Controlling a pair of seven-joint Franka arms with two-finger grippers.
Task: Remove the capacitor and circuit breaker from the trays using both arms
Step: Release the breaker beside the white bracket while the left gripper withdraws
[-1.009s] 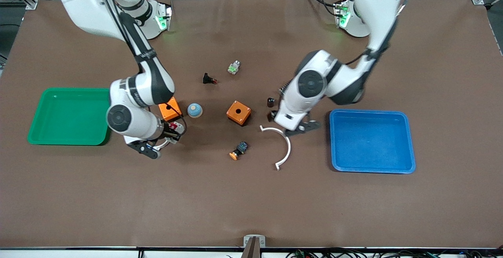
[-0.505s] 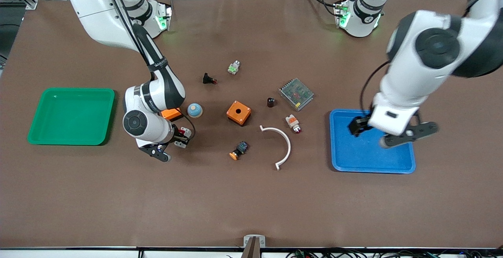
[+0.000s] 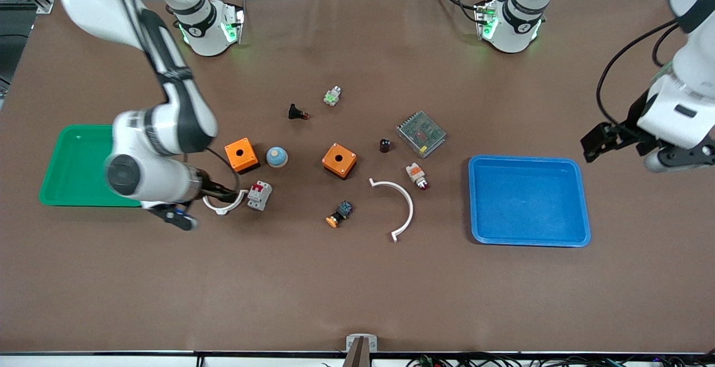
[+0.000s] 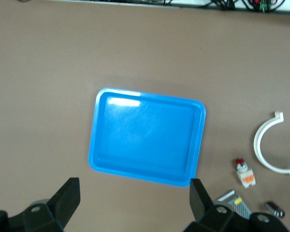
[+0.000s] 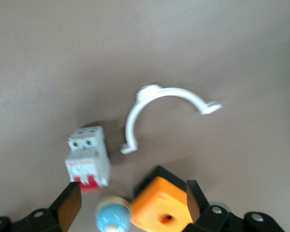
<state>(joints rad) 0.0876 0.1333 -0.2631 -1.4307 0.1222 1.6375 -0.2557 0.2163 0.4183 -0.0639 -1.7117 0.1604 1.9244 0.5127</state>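
Observation:
The breaker (image 3: 260, 195), a light-grey block with red levers, lies on the table beside a small white clip (image 3: 223, 205). It also shows in the right wrist view (image 5: 88, 158). My right gripper (image 3: 195, 205) is open and empty, up over the table between the green tray and the breaker. The capacitor (image 3: 385, 145), a tiny black cylinder, stands near the table's middle beside a grey mesh box (image 3: 421, 133); it shows in the left wrist view (image 4: 275, 209). My left gripper (image 3: 631, 152) is open and empty, over the table past the blue tray (image 3: 528, 239).
A green tray (image 3: 78, 199) lies at the right arm's end. Two orange boxes (image 3: 241, 155) (image 3: 339, 160), a blue dome (image 3: 276, 156), a large white arc (image 3: 399, 208), a white-orange lamp (image 3: 416, 175) and an orange-capped button (image 3: 339, 214) lie mid-table.
My right gripper has drawn back from the breaker toward the green tray, leaving the breaker on the table. My left gripper has swung from mid-table over the blue tray and on past it, empty.

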